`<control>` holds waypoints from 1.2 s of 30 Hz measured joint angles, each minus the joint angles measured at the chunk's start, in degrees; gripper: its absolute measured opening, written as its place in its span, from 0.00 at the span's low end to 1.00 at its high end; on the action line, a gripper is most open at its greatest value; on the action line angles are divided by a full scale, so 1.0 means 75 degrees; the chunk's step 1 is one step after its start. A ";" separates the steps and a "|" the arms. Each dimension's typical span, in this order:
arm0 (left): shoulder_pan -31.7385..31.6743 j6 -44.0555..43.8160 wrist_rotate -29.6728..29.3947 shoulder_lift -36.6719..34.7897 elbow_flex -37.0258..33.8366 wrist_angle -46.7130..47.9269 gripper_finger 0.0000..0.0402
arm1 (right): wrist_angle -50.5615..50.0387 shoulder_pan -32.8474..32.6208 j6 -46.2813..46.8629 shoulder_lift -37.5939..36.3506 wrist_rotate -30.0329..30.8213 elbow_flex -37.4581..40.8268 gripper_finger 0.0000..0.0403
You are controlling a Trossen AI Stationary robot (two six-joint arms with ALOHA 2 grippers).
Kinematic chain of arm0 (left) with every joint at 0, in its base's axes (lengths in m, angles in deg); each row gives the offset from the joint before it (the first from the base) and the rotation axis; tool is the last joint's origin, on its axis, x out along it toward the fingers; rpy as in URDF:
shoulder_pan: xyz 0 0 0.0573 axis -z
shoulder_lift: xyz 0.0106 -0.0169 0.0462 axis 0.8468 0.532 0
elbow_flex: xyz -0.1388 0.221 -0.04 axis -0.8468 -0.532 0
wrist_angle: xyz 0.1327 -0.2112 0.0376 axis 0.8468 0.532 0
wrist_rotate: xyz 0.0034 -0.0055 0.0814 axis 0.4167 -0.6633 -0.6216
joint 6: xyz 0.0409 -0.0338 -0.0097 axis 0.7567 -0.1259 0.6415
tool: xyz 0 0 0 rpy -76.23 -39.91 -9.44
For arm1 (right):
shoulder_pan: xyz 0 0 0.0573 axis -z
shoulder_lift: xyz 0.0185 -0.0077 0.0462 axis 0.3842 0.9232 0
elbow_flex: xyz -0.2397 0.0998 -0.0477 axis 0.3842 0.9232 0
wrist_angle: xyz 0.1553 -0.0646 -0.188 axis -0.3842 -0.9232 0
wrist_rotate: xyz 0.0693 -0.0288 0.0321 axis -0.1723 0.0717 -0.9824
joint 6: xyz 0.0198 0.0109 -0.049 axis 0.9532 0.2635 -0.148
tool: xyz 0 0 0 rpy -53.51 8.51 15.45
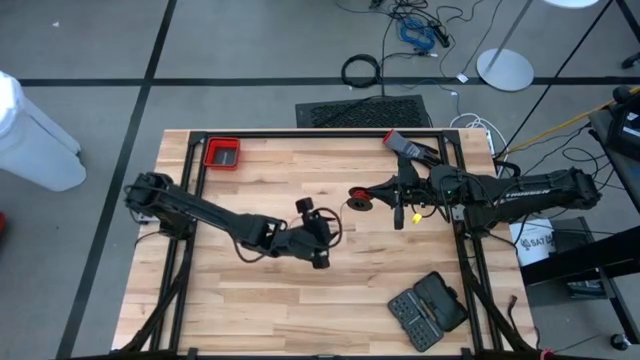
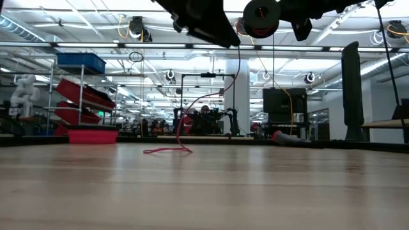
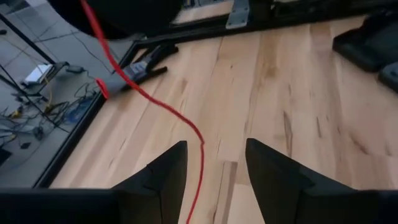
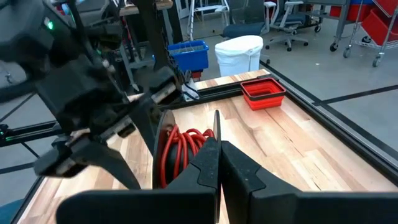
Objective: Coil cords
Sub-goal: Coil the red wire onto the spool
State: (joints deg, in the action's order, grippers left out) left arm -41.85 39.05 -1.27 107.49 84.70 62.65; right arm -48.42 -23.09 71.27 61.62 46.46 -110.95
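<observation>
The thin red cord [image 3: 147, 94] is partly wound on a small black disc spool [image 1: 360, 198], which hangs above the table's middle. My right gripper [image 4: 217, 144] is shut on it. From the spool the cord drops slack to the table, where its loose end [image 2: 167, 151] lies in a loop. My left gripper [image 1: 326, 240] hovers left of the spool, above the table. It is open, and the cord [image 3: 200, 163] runs through the gap between its fingers [image 3: 163, 171]. I cannot tell whether it touches them. My right gripper pinches the thin rim of the spool's black disc [image 4: 216, 123] between its two fingers. The fingers come about level from the table's right side. The disc stands on edge, clear of the table, with red coils [image 4: 184, 144] beside it and the cord hanging slack below.
A red tray [image 1: 222, 153] sits at the far left corner. A grey and black glove with a red edge lies at the far right. An open black case [image 1: 428, 308] lies near the front right. Bare wood lies between the arms and the near edge.
</observation>
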 joint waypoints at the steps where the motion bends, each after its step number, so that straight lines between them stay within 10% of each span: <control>1: 0.0000 0.0011 -0.0018 0.0083 0.0000 -0.0027 0.43 | -0.0002 0.0000 -0.0001 0.0000 0.0001 0.0000 0.00; 36: -0.0385 -0.0110 -0.0192 0.0991 -0.0009 -0.0745 0.39 | -0.0003 0.0003 -0.0035 -0.0003 -0.0003 0.0000 0.00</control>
State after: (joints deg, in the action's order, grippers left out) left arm -44.74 38.23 -2.72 114.92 84.63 57.07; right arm -48.44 -23.07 71.01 61.60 46.44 -110.95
